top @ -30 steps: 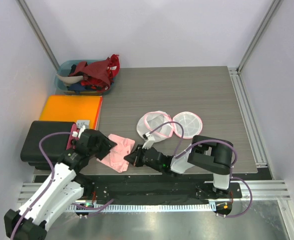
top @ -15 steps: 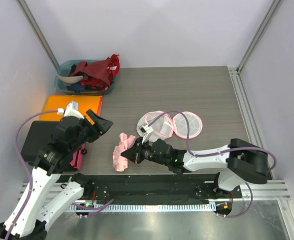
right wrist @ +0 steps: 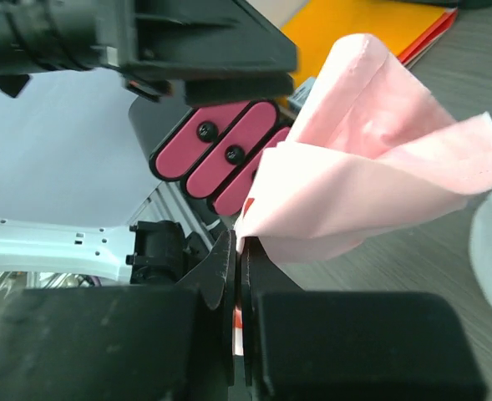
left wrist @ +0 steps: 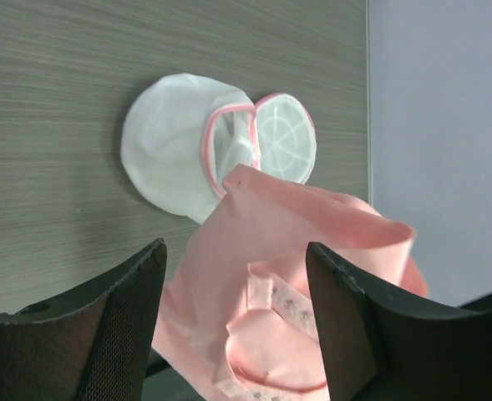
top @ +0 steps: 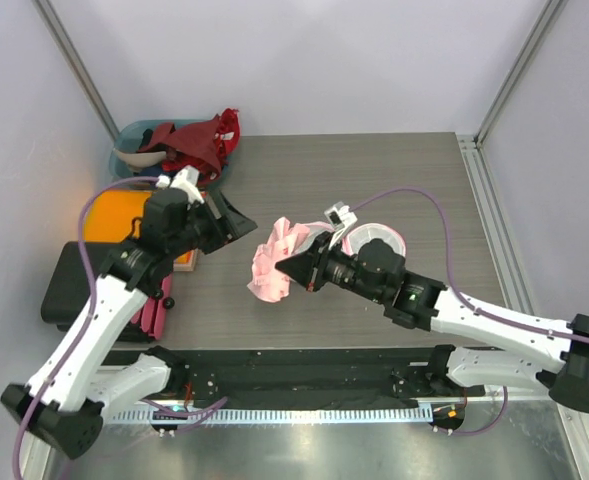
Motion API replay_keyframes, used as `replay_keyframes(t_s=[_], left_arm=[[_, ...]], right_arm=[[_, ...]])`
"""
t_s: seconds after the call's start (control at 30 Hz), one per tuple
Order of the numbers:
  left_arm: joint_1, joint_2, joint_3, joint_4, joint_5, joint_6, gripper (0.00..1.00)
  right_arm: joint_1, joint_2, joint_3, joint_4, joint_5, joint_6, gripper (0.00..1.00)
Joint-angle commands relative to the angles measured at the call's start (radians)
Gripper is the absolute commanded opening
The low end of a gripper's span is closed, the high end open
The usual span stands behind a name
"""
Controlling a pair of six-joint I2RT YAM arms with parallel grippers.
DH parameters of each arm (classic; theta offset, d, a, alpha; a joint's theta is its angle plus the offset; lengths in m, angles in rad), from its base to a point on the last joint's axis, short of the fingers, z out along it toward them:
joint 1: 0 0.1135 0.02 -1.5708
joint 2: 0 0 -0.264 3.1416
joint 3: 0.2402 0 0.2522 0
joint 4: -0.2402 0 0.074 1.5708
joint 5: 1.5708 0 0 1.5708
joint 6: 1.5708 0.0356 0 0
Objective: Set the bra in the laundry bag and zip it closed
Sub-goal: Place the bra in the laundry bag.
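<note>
The pink bra (top: 272, 266) hangs bunched from my right gripper (top: 292, 269), which is shut on one edge of it just left of the laundry bag. In the right wrist view the bra (right wrist: 371, 167) fans out from the closed jaws of the right gripper (right wrist: 239, 244). The white mesh laundry bag (left wrist: 174, 146) lies on the table with its pink-trimmed mouth open and its round flap (left wrist: 285, 138) folded aside; from above, the laundry bag (top: 379, 238) is partly behind my right arm. My left gripper (top: 229, 215) stands open, left of the bra (left wrist: 296, 276), holding nothing.
A teal bin of clothes (top: 174, 150) sits at the far left corner. An orange folder (top: 124, 215) and a black box (top: 74, 280) with pink pads (top: 154, 315) lie along the left edge. Aluminium rails (top: 494, 230) border the table's right side.
My right gripper has lifted the bra off the table and carried it back toward the bag. My left gripper opened wider and rose higher above the table.
</note>
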Motion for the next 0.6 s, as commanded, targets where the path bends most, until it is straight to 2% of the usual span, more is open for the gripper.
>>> replay_keyframes(t_s=[0.0, 0.03, 0.17, 0.3, 0.57], left_arm=[[-0.029, 0.15, 0.072, 0.09, 0.159, 0.044, 0.68], [-0.075, 0.211, 0.088, 0.09, 0.139, 0.065, 0.68], [-0.182, 0.384, 0.18, 0.059, -0.004, 0.111, 0.65], [-0.195, 0.52, 0.244, 0.079, 0.002, 0.091, 0.6], [-0.208, 0.687, 0.301, 0.108, -0.045, 0.122, 0.52]], right_arm=[[-0.046, -0.07, 0.126, -0.222, 0.074, -0.085, 0.01], [-0.063, -0.086, 0.154, -0.297, 0.081, -0.095, 0.01], [-0.165, -0.127, 0.183, -0.397, 0.081, -0.135, 0.01], [-0.255, -0.172, 0.191, -0.477, 0.076, -0.169, 0.01], [-0.392, -0.183, 0.149, -0.472, 0.058, -0.229, 0.01]])
